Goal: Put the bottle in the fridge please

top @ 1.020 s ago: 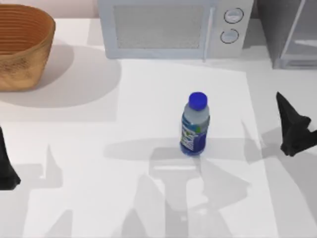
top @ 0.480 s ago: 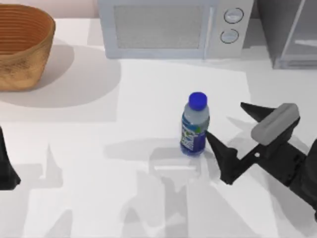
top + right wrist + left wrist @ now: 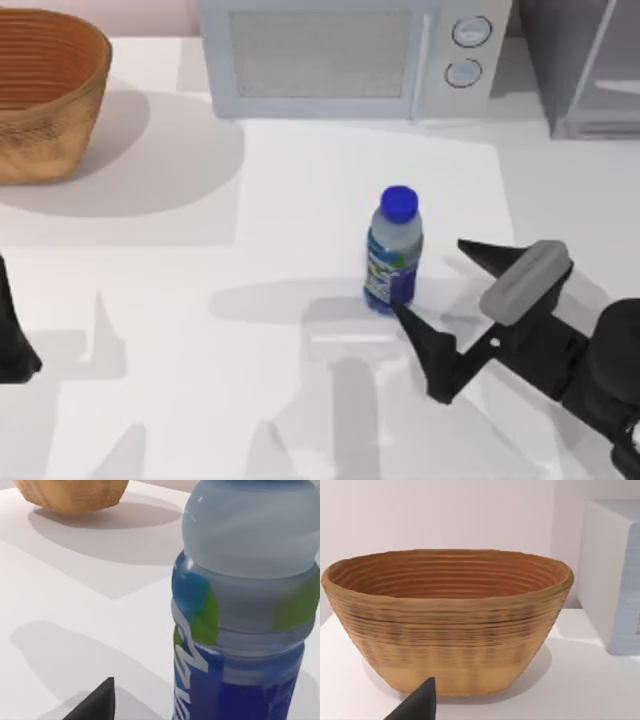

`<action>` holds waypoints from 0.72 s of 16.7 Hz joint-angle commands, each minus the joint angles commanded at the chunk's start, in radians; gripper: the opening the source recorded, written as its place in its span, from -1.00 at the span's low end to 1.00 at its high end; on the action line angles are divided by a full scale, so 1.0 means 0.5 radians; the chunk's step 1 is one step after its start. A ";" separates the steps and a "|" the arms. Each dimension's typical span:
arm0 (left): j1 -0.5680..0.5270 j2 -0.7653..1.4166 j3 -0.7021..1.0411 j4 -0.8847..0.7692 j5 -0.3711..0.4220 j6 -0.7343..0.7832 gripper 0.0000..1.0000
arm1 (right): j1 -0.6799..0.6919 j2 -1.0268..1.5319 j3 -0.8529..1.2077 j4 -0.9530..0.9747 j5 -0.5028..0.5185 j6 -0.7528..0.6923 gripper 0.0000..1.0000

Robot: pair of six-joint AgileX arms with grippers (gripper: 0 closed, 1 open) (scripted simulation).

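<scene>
The bottle point(image 3: 393, 250) stands upright near the table's middle, clear with a blue cap and a blue-and-green label; it looms close in the right wrist view point(image 3: 245, 610). My right gripper point(image 3: 428, 275) is open just right of it, one finger point(image 3: 415, 335) reaching in front of the bottle's base and the other behind and to the right, neither touching. The fridge point(image 3: 590, 70) is the grey cabinet at the back right corner, partly cut off. My left gripper point(image 3: 12, 340) is parked at the left edge, open, with one fingertip point(image 3: 420, 705) showing in its wrist view.
A white microwave point(image 3: 340, 55) with two round knobs stands at the back, between the bottle and the fridge's left side. A woven basket point(image 3: 40, 95) sits at the back left, also seen as the basket point(image 3: 447, 625) in the left wrist view.
My right gripper has come in from the right edge, turned towards the bottle and closed in on it. The bottle and the left arm have not moved.
</scene>
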 joint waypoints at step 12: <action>0.000 0.000 0.000 0.000 0.000 0.000 1.00 | 0.093 0.111 0.429 -0.316 0.094 0.010 1.00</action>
